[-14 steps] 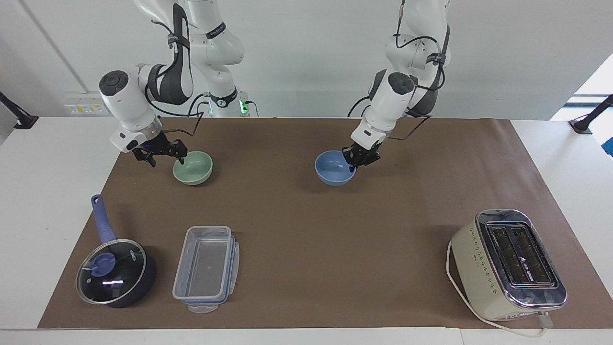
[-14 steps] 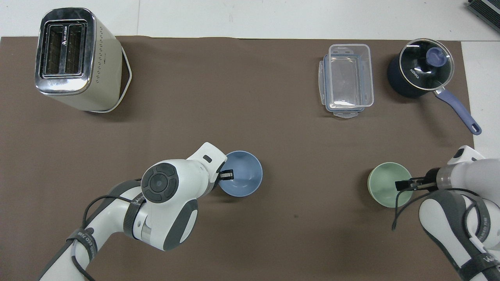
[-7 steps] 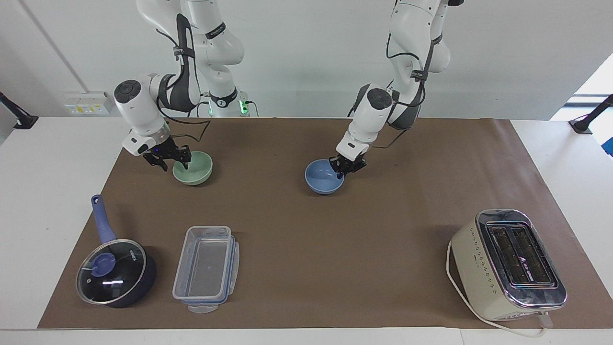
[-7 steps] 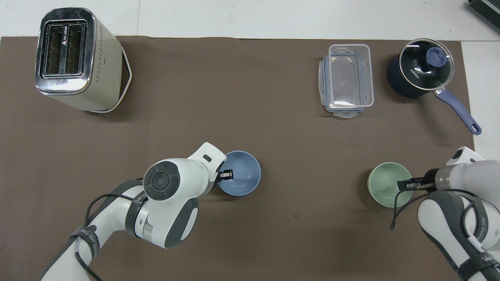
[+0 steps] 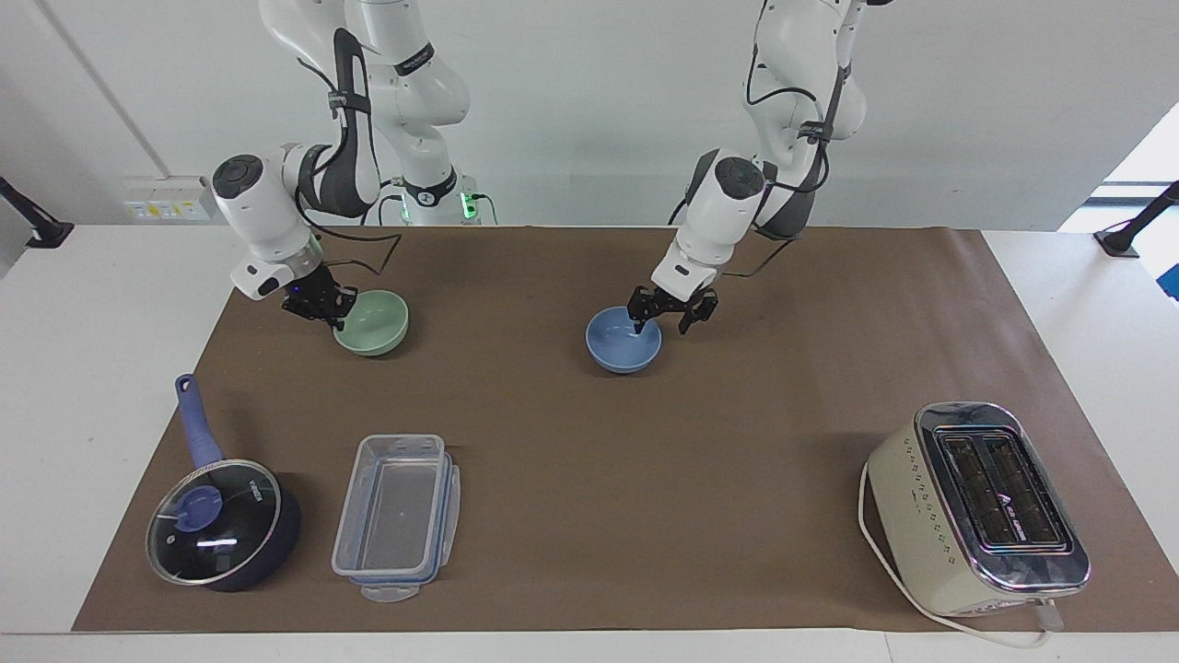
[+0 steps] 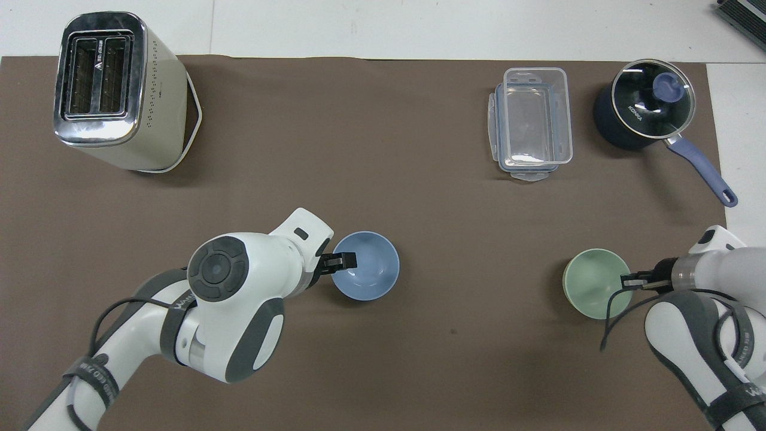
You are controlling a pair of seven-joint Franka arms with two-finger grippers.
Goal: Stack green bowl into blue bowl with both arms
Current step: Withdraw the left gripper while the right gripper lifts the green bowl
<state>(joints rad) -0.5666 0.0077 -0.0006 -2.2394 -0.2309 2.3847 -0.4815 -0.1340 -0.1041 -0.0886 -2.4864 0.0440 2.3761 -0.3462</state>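
Observation:
The blue bowl (image 5: 624,343) stands on the brown mat near the table's middle; it also shows in the overhead view (image 6: 371,272). My left gripper (image 5: 663,318) is open at the bowl's rim on the left arm's side, one finger over the inside and one outside, as the overhead view (image 6: 341,261) also shows. The green bowl (image 5: 376,322) stands on the mat toward the right arm's end; it also shows from overhead (image 6: 592,284). My right gripper (image 5: 322,306) is shut on the green bowl's rim on the side toward the right arm's end, and it shows from overhead too (image 6: 627,279).
A cream toaster (image 5: 976,506) stands farther from the robots at the left arm's end. A clear plastic container (image 5: 396,516) and a dark blue saucepan with a glass lid (image 5: 221,525) stand farther out at the right arm's end.
My left gripper lowered the blue bowl to the mat, a little toward the right arm's end, and opened. My right gripper, open beside the green bowl before, has shut on its rim.

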